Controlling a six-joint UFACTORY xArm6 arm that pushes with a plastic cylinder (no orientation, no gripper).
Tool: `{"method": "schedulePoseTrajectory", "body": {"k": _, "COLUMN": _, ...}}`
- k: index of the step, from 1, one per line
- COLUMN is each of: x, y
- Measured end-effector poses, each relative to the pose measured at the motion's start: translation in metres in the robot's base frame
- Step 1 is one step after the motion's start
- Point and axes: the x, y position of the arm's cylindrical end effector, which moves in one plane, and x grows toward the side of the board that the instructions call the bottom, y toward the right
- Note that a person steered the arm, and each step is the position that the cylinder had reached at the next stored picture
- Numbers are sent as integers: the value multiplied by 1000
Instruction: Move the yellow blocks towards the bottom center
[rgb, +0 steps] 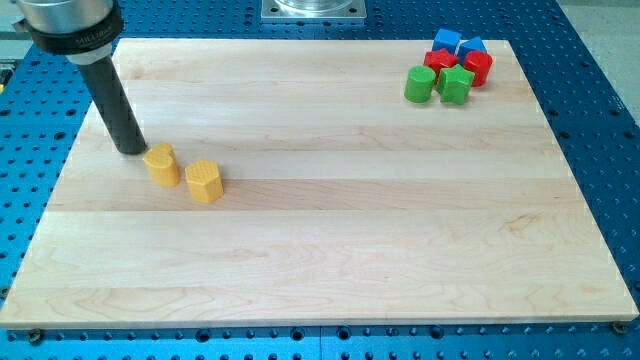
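Wooden board (320, 250) on blue perforated bench, my tip (131, 150) at view's left, just beside one yellow block (161, 165), second yellow block (204, 181) near it to the right; no gripper on rig, rod only, holds nothing; red, blue & green blocks (450, 66) clustered top right, well apart.

Silver mount on rod's upper end runs out of the view's top edge at far left, so the arm above it is not seen. Metal mount (314, 9) at far centre is cut by the top edge. In the far-right cluster, blue blocks (458, 44) sit partly behind red blocks (462, 63); their shapes can't be made out. Red ones are partly covered by green blocks (438, 84). Blue perforated base (605, 120) is cropped on all sides.
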Motion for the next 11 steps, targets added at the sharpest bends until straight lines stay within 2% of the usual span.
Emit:
{"method": "schedulePoseTrajectory", "body": {"k": 2, "x": 28, "y": 146}}
{"method": "schedulePoseTrajectory", "body": {"k": 3, "x": 18, "y": 128}}
{"method": "schedulePoseTrajectory", "body": {"k": 4, "x": 1, "y": 54}}
{"method": "schedulePoseTrajectory", "body": {"k": 5, "x": 3, "y": 27}}
{"method": "schedulePoseTrajectory", "body": {"k": 7, "x": 45, "y": 118}}
{"method": "schedulePoseTrajectory", "body": {"k": 8, "x": 44, "y": 111}}
{"method": "schedulePoseTrajectory", "body": {"k": 9, "x": 28, "y": 66}}
{"method": "schedulePoseTrajectory", "body": {"k": 10, "x": 44, "y": 34}}
{"method": "schedulePoseTrajectory", "body": {"k": 11, "x": 68, "y": 86}}
